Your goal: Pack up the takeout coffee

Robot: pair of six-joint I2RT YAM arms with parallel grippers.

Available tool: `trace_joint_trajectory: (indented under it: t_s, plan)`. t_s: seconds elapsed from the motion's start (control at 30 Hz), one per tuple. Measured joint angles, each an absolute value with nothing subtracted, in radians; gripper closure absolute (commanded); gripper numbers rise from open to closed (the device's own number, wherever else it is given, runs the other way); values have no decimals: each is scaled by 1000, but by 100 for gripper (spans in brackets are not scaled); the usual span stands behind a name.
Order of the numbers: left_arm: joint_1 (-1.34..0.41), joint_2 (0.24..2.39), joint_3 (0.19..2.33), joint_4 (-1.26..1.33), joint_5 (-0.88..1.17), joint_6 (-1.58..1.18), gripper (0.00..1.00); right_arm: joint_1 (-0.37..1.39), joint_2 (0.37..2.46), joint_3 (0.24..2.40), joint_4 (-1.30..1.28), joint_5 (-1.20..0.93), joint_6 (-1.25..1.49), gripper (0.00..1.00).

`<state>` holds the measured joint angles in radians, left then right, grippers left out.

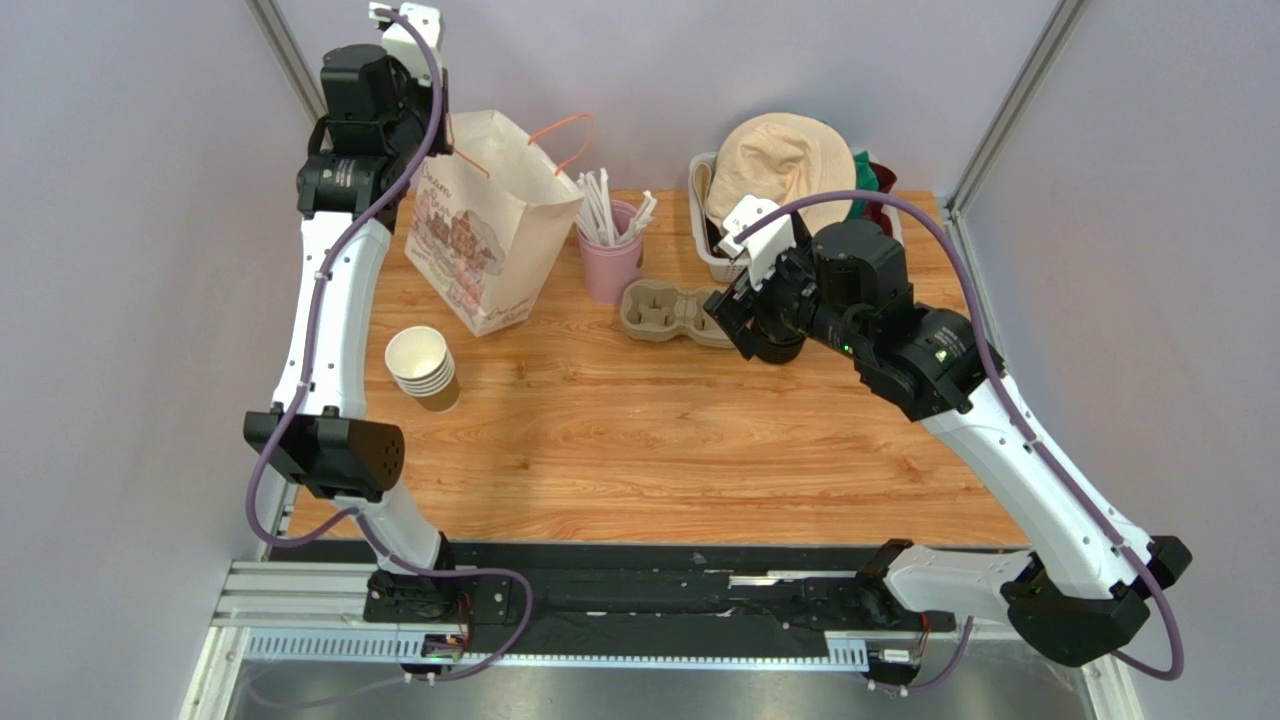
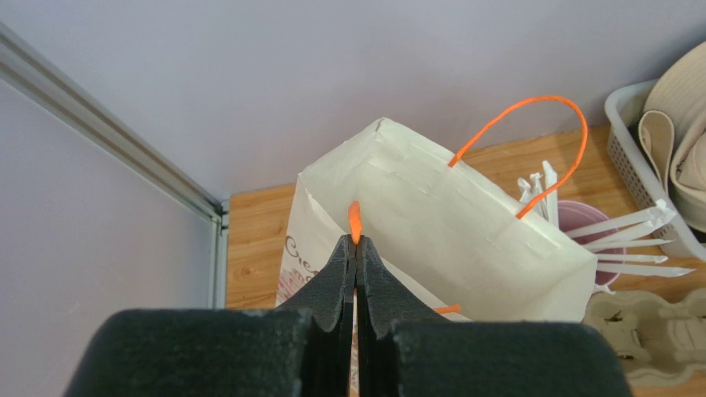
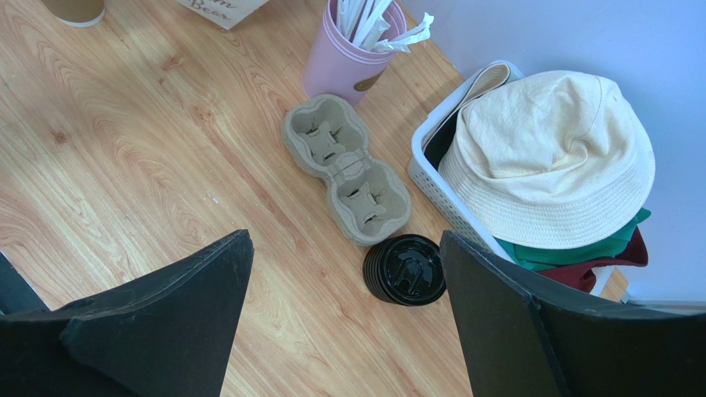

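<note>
Wood table (image 1: 676, 450): left gripper (image 2: 356, 244) pinches bag handle (image 2: 355, 222) at 11 o'clock; right gripper (image 3: 344, 244), wide open, empty, should centre over lid stack (image 3: 404, 270).

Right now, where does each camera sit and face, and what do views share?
Top external: above, behind the robot, looking down on the wooden table; both arms show.
Left wrist: faces the white paper bag; left gripper shut on its orange cord handle.
Right wrist: looks down at the grey pulp cup carrier and stack of black plastic lids; open right gripper shows.
Shared: all show that carrier and the pink cup.
</note>
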<state>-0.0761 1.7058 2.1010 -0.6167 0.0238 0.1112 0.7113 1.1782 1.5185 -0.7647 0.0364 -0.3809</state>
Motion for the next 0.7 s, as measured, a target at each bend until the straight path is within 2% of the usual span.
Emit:
trace_joint_trajectory:
  t_s: [0.3, 0.7]
  plan:
    - [-70, 1715, 2146, -621, 61, 95, 100, 703, 1178, 1518, -764, 35, -369, 11]
    - [53, 1719, 1951, -620, 27, 138, 96, 700, 1179, 1497, -758, 26, -363, 11]
